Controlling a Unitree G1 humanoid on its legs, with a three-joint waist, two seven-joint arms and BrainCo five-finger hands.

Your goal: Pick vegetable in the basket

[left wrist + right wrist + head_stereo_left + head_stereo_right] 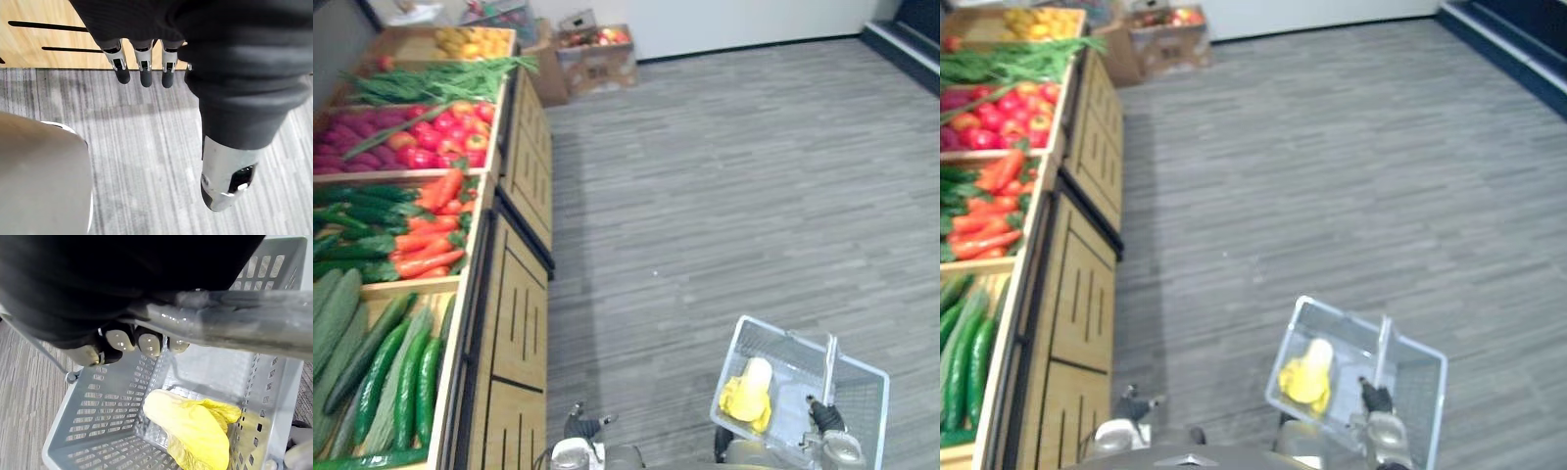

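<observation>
Flooring (pixel 724 176) of grey planks lies right of the vegetable stand (pixel 514 323); right hand (pixel 134 340) clasps the basket (pixel 98 421) by its handle (pixel 234 313), left hand (pixel 142 63) relaxed.

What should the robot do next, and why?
Probably reach the left hand toward the cucumbers on the stand: that hand hangs open and empty, while the right hand grips the basket handle, and the basket holds just one yellow vegetable.

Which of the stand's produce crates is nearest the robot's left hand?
The cucumber crate at the near end of the stand, closest to the left hand; the crates of carrots and tomatoes lie farther along.
</observation>
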